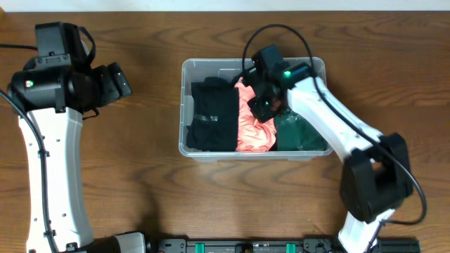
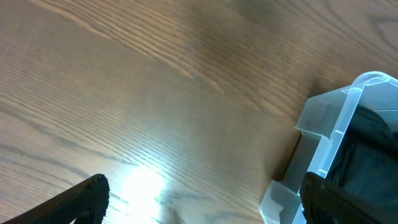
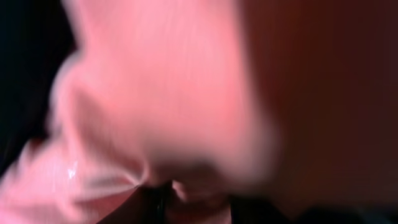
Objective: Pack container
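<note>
The container is a clear plastic bin at the table's middle. It holds a black cloth at the left, a pink cloth in the middle and a dark green cloth at the right. My right gripper is down inside the bin, pressed into the pink cloth. In the right wrist view the pink cloth fills the frame, blurred, and the fingertips are opening with a fold of it between them. My left gripper is open and empty over bare table, left of the bin.
The wooden table surrounds the bin. The left wrist view shows the bin's corner with the black cloth behind its wall, close to the right finger of my left gripper.
</note>
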### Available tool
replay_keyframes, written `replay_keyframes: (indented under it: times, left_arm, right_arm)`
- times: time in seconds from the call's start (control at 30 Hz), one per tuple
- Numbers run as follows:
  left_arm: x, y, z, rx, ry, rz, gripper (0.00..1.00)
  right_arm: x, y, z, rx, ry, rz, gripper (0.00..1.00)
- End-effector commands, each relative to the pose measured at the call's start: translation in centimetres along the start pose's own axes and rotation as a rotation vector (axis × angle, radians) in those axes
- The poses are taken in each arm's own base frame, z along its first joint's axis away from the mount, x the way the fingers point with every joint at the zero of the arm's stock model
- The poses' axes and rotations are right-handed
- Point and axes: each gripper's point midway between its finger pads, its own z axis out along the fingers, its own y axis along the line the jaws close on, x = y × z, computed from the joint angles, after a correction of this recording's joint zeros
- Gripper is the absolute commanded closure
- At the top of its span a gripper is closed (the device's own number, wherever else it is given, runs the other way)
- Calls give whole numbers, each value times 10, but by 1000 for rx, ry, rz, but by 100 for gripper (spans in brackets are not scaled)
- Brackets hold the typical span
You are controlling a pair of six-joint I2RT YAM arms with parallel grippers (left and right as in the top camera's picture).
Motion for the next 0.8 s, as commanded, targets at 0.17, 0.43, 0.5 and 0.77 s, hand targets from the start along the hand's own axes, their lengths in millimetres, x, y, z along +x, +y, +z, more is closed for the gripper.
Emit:
replay_keyframes:
  times: [0.17,0.43,0.5,0.77]
  left_arm:
    - [0,2,0,-9,1,-13,2]
    - [0,2,1,-10,1,-13,2]
    - [0,2,1,-10,1,-13,2]
    - [-1,2,1,-9,-2,-13,2]
  right_arm:
    - [-11,-17,-14,85,-42,62,62]
    - [-25,-77,-152,341,-358,196,45]
    - [-16,-81,-154,329,-343,213,51]
    - [28,-87,-57,258,-126,276,53]
